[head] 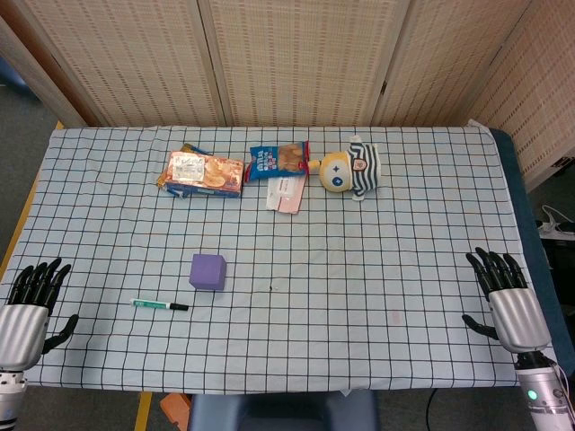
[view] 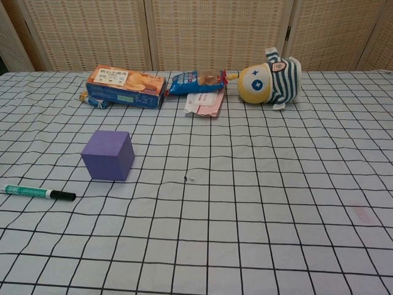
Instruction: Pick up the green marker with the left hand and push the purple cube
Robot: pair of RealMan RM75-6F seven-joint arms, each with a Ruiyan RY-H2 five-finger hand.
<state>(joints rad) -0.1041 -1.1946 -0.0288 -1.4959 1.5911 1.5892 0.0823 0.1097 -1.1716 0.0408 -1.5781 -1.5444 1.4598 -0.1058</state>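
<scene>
The green marker (head: pixel 159 305) (view: pixel 37 193) lies flat on the checked tablecloth, black cap pointing right, just in front and left of the purple cube (head: pixel 207 271) (view: pixel 108 155). My left hand (head: pixel 31 305) hovers over the table's left edge, fingers spread and holding nothing, well left of the marker. At the right edge my right hand (head: pixel 507 299) hovers the same way, fingers apart and empty. Neither hand shows in the chest view.
Along the far side lie an orange biscuit box (head: pixel 204 172) (view: pixel 126 86), a blue snack bag (head: pixel 278 160) (view: pixel 195 81), a pink-white packet (head: pixel 285 191) (view: pixel 204 103) and a striped yellow plush toy (head: pixel 350 168) (view: pixel 270 82). A folding screen stands behind the table.
</scene>
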